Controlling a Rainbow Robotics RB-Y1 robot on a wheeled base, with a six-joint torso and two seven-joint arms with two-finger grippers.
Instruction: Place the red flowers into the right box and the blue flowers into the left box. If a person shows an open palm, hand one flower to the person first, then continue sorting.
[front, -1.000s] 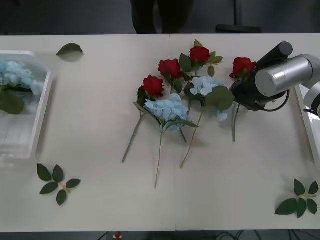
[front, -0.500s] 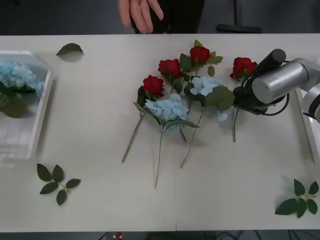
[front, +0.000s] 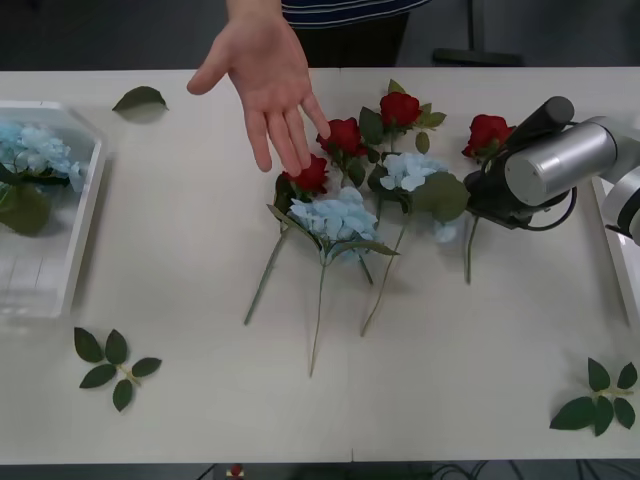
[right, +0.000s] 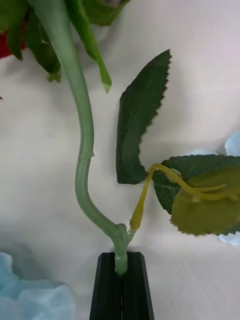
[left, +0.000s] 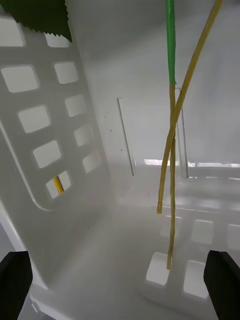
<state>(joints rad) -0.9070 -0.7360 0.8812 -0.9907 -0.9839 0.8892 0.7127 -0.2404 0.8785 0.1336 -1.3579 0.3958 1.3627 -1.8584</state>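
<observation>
Now, in the front view, your right tool (front: 484, 192) sits at the stem of the rightmost rose (front: 486, 131), near the right end of the counter (front: 200, 400). A person's hand (front: 262, 80) reaches in from the far edge, palm open and fingers spread, above the middle red roses (front: 342, 135); half a second ago only the fingertips showed at the far edge, and a second ago no hand was there. The arm itself has barely shifted since then. Two pale blue hydrangeas (front: 338, 215) lie among the roses mid-counter, two more already lie in the left box (front: 85, 210), and the right box (front: 612, 240) shows only its edge beside the arm.

From the right wrist view, the black fingers (right: 107, 285) are pressed together on the rose stem (right: 82, 145) where a leaf stalk branches off. You should judge the stem light and springy, plastic over wire perhaps, so it may swing; holding low keeps the soft head clear. With the palm out, the handover likely comes first.

From the left wrist view, the left tool (left: 120, 285) is spread wide inside the left box, with thin hydrangea stems (left: 172, 150) lying loose beyond its fingers.
</observation>
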